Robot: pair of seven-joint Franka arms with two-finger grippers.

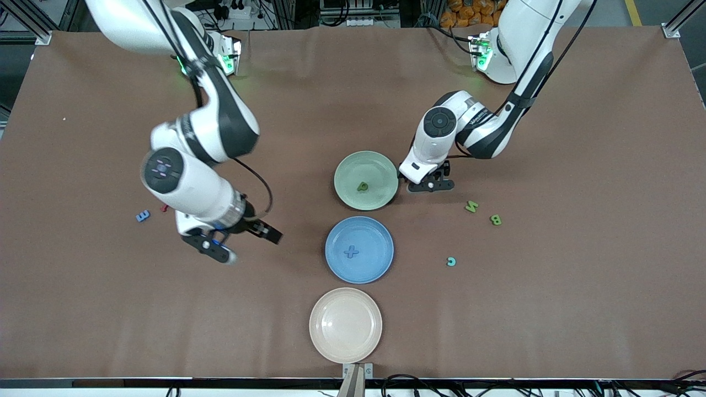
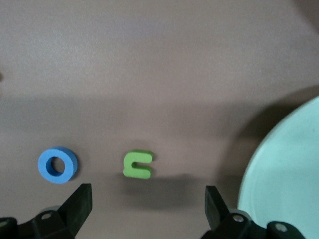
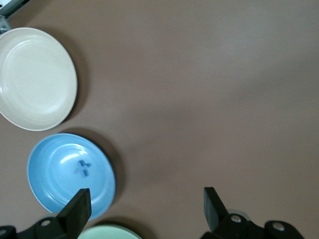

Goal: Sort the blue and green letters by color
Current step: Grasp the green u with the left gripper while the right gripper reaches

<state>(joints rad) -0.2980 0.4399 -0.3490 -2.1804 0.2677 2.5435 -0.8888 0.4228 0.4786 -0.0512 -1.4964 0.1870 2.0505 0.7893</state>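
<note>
Beside the green plate (image 1: 366, 180), left hand (image 1: 431, 186) wide; right hand (image 1: 242, 242) wide over bare tabletop.

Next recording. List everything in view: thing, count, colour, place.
plates: 3, mid-table; green plate farthest from the front camera, blue plate next, cream plate nearest
green letters: 1 in the green plate; 2 on the table toward the left arm's end; 1 in the left wrist view, possibly a fourth
blue letters: 1 in the blue plate; 1 toward the right arm's end; ring beside that wrist-view green one
teal letter: 1, toward the left arm's end
red letter: 1, beside the blue one
left gripper: open, beside the green plate
right gripper: open, over bare table
</note>
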